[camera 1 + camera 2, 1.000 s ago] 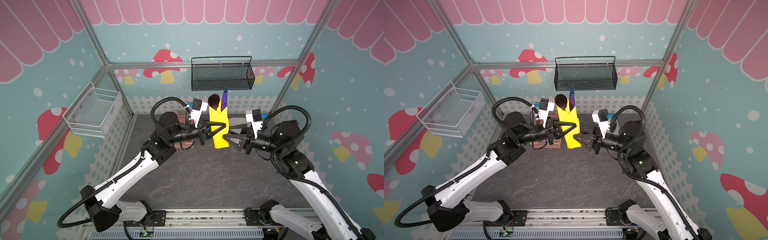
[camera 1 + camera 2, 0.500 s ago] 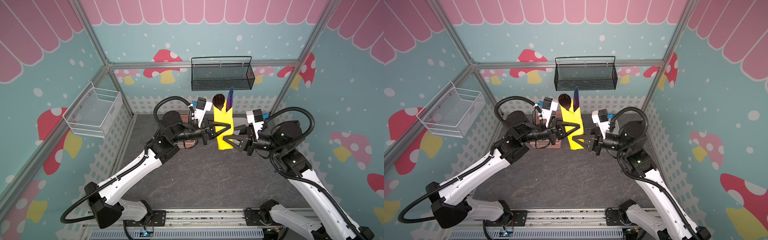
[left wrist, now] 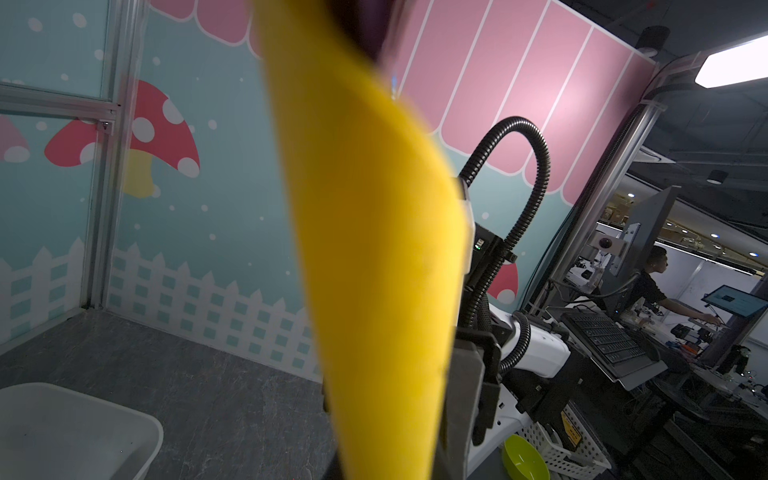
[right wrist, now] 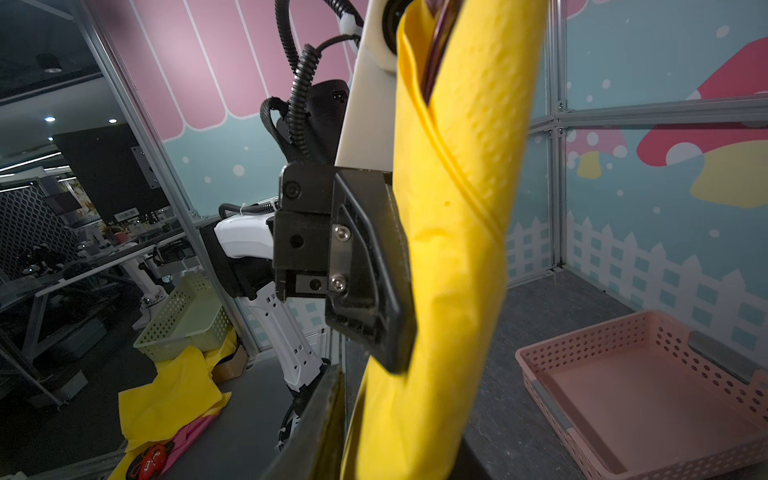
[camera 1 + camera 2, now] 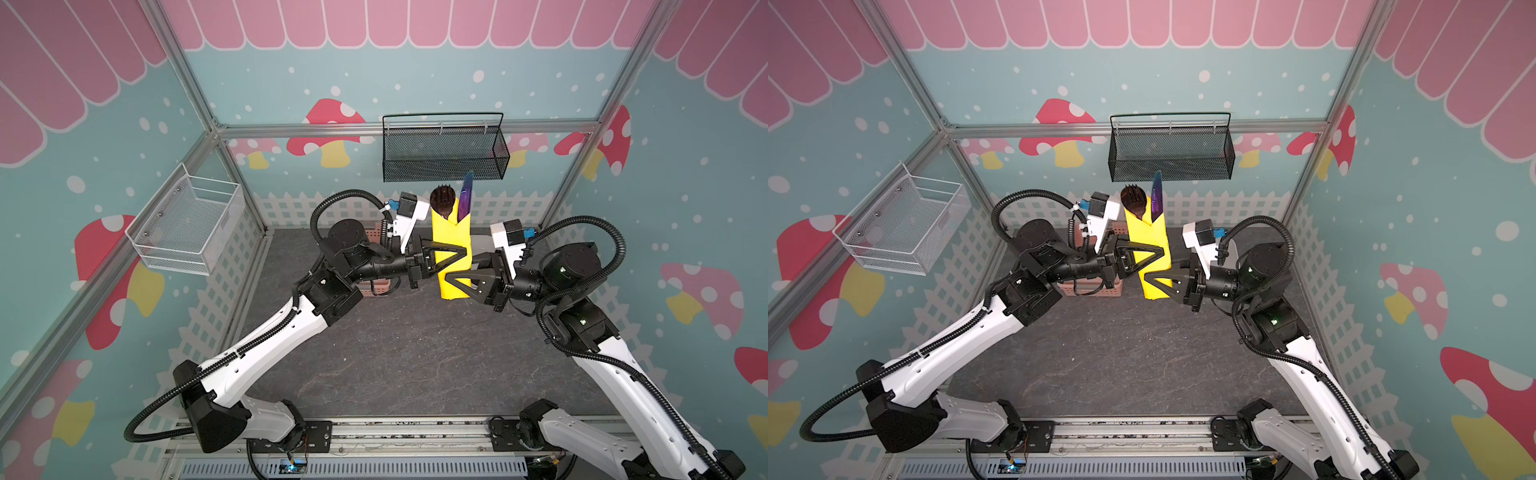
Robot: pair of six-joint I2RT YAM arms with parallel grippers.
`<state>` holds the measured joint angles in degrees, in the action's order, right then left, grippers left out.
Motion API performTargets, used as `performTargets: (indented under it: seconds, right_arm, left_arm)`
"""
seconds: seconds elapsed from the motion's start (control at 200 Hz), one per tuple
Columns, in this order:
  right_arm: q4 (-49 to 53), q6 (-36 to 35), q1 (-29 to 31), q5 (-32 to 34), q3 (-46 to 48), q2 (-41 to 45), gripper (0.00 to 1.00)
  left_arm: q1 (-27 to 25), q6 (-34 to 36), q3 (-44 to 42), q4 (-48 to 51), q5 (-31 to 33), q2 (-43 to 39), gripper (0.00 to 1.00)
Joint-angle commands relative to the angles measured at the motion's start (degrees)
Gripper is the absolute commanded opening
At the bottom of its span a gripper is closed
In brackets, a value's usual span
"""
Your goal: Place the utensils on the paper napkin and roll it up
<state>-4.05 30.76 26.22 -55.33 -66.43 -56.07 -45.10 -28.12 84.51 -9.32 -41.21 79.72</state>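
Within left pincer (image 5: 465, 254), upright paper napkin (image 5: 451, 230)

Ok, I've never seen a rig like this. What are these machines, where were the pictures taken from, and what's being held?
Two robot arms with pincer grippers stand at a dark table. Two pictures look down from overhead; two come from cameras on the wrists. The left gripper is shut on a rolled yellow napkin, held upright, with a fork, spoon and knife poking out the top. The right gripper straddles its lower part; a firm grip is unclear. A pink basket sits on the table.
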Motion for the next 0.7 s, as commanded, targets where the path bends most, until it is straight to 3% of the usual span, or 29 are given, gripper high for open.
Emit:
performTargets:
  seconds: [0.0, 0.25, 0.355, 0.69]
  right_arm:
    - [-1.7, -0.1, 0.4, -3.0, 0.4, 0.1, 0.22]
    - [-2.0, -0.4, 0.4, 0.1, 0.3, 1.1, 0.05]
    - [-2.4, -0.4, 0.4, 1.7, 0.3, 1.7, 0.0]
    - [-3.7, -0.4, 0.4, 2.6, -0.1, 2.8, 0.0]
  left_arm:
    - [0.0, 0.3, 2.1, -3.1, 1.4, 0.5, 0.0]
    - [0.0, 1.1, 0.4, -2.6, 1.8, -2.0, 0.0]
    - [0.1, 2.7, 0.7, 0.8, 1.3, -3.1, 0.1]
    - [0.1, 3.8, -6.9, 0.4, 4.3, -11.2, 0.42]
